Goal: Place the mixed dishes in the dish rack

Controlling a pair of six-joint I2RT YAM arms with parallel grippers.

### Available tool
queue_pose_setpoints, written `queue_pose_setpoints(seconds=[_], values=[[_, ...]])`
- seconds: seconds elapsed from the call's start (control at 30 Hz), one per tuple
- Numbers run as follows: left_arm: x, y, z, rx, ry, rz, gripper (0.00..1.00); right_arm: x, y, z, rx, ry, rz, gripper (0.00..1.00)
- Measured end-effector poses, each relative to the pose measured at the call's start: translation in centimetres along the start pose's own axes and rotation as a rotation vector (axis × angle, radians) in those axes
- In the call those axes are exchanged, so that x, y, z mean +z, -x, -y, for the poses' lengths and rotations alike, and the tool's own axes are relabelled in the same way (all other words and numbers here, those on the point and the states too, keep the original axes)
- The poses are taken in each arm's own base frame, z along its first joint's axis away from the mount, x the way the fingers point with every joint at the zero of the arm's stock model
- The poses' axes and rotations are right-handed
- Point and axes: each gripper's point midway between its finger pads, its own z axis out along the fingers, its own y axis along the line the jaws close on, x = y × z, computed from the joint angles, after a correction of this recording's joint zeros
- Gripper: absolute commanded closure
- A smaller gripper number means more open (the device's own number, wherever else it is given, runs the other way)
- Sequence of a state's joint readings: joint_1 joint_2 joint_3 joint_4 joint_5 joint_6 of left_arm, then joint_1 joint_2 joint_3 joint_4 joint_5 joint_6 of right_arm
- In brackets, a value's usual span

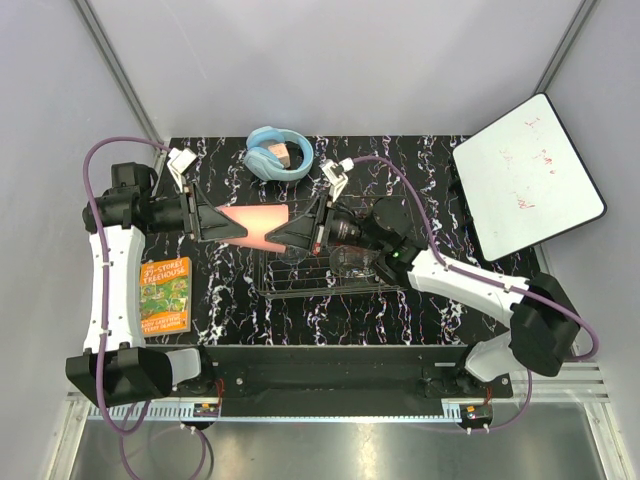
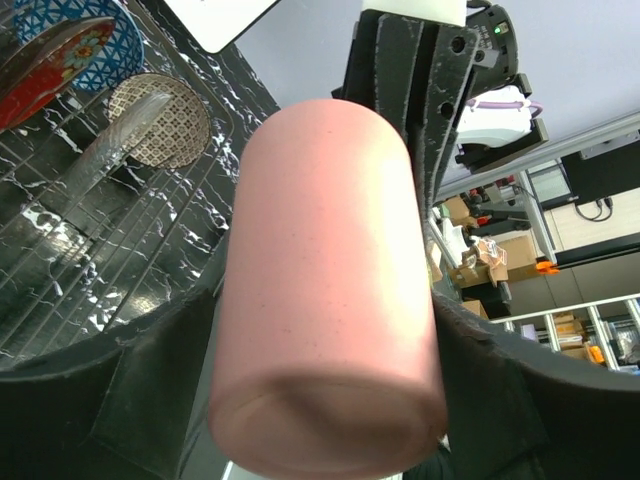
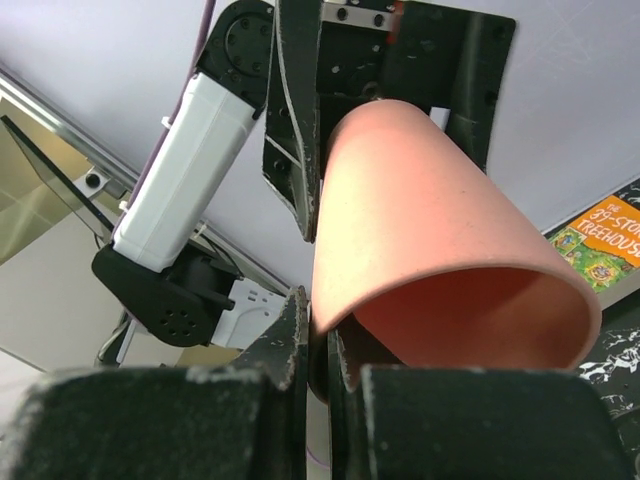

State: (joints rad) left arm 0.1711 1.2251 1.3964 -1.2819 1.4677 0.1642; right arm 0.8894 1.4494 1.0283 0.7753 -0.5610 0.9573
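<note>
Pink plastic cup [image 1: 255,225] held level between both arms. Right gripper [image 1: 287,232] pinches its rim; left gripper [image 1: 224,222] straddles the base, jaws wide — whether it is gripping, cannot tell.

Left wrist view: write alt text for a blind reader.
A pink cup fills the frame, base toward the camera, between the left end effector's fingers. Upper left, a wire rack holds a blue bowl, red plate and beige bowl.
</note>
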Motion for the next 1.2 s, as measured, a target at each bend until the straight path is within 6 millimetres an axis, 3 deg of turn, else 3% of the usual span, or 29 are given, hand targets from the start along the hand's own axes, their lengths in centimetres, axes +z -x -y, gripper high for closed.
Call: queue_pose_setpoints(seconds=[0.13, 0.17, 0.27, 0.3, 0.4, 0.43, 0.53, 0.63, 0.7, 0.77, 0.83, 1.03, 1.13, 1.2], values=[[0.0, 0.1, 0.0, -0.003, -0.001, 0.002, 0.67, 0.2, -0.1, 0.5, 0.015, -0.002, 0.003, 1.00], [-0.1, 0.1, -0.1, 0.000, -0.002, 0.004, 0.84, 0.2, -0.1, 0.6, 0.018, -0.003, 0.003, 1.00], [-0.1, 0.2, -0.2, -0.008, 0.000, 0.004, 1.00, 0.2, -0.1, 0.6, 0.018, -0.001, 0.005, 0.99], [-0.1, 0.2, -0.2, -0.007, -0.001, 0.004, 1.00, 0.2, -0.1, 0.7, 0.019, -0.003, 0.005, 0.87], [-0.1, 0.2, -0.3, -0.005, 0.005, 0.004, 1.00, 0.1, -0.2, 1.0, 0.027, -0.018, 0.003, 0.66], [-0.1, 0.3, -0.4, -0.002, 0.007, 0.004, 1.00, 0.0, -0.3, 1.3, 0.031, -0.030, 0.000, 0.48], [-0.1, 0.5, -0.6, 0.023, 0.010, 0.007, 1.00, -1.6, -1.7, 2.7, 0.058, -0.105, -0.024, 0.24], [-0.1, 0.7, -0.8, 0.051, 0.021, 0.008, 1.00, -4.6, -3.1, 3.8, 0.069, -0.215, -0.035, 0.14], [0.0, 0.4, -1.8, 0.091, 0.085, -0.012, 1.00, -6.7, -3.6, 3.6, 0.051, -0.279, -0.036, 0.14], [0.4, -0.5, -3.0, 0.148, 0.166, -0.063, 1.00, -8.6, -3.2, 2.1, 0.009, -0.316, -0.018, 0.14], [0.9, -1.7, -4.4, 0.206, 0.259, -0.135, 1.00, -10.6, -1.5, -0.7, -0.068, -0.327, 0.045, 0.14], [0.8, -5.6, -10.2, 0.286, 0.539, -0.372, 1.00, -15.0, 2.4, -5.6, -0.202, -0.357, 0.242, 0.16], [0.7, -6.3, -12.4, 0.307, 0.633, -0.465, 1.00, -16.3, 3.4, -6.2, -0.234, -0.390, 0.298, 0.18], [0.8, -6.5, -13.6, 0.328, 0.686, -0.514, 1.00, -16.6, 3.4, -5.3, -0.230, -0.435, 0.301, 0.19]])
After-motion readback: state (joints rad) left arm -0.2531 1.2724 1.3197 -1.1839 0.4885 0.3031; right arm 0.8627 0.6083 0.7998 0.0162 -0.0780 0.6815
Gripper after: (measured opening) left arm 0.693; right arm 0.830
